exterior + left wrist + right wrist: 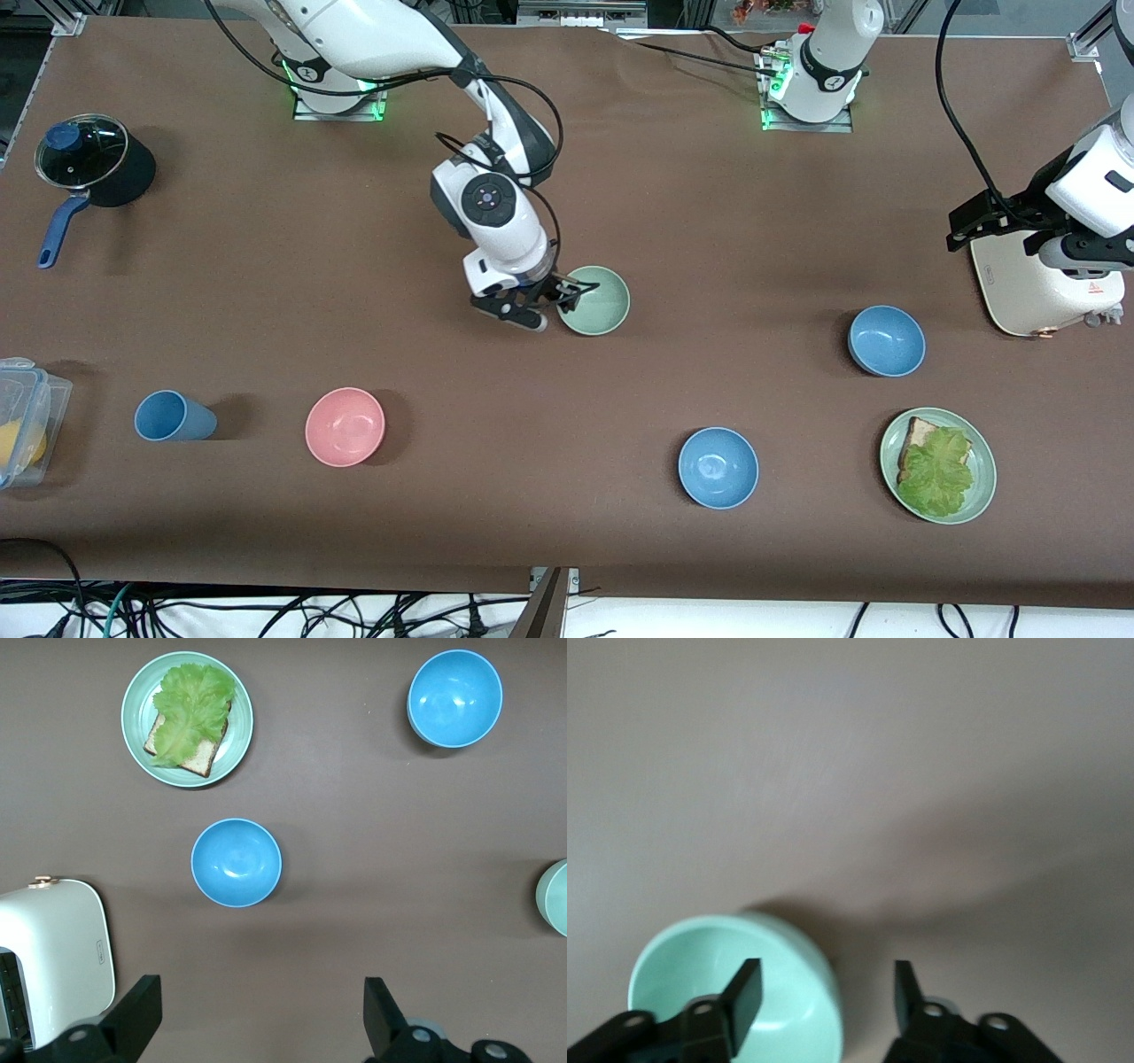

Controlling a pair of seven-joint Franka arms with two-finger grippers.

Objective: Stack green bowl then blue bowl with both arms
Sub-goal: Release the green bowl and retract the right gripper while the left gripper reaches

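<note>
The green bowl point(595, 301) point(682, 974) sits on the brown table near its middle. My right gripper point(560, 306) point(826, 979) is low at the bowl's edge and open. One finger hangs over the bowl's inside and the other outside its rim, neither pressing on it. Two blue bowls stand toward the left arm's end: one point(886, 341) point(236, 862) close to the toaster, the other point(718, 467) point(454, 698) nearer the front camera. My left gripper point(263, 992) hovers open and empty by the toaster. The green bowl's edge point(556, 896) also shows in the left wrist view.
A white toaster point(1045, 283) and a green plate point(983, 483) with bread and lettuce are at the left arm's end. A pink bowl point(345, 426), a blue cup point(173, 416), a plastic box point(22, 421) and a lidded black pot point(93, 159) are toward the right arm's end.
</note>
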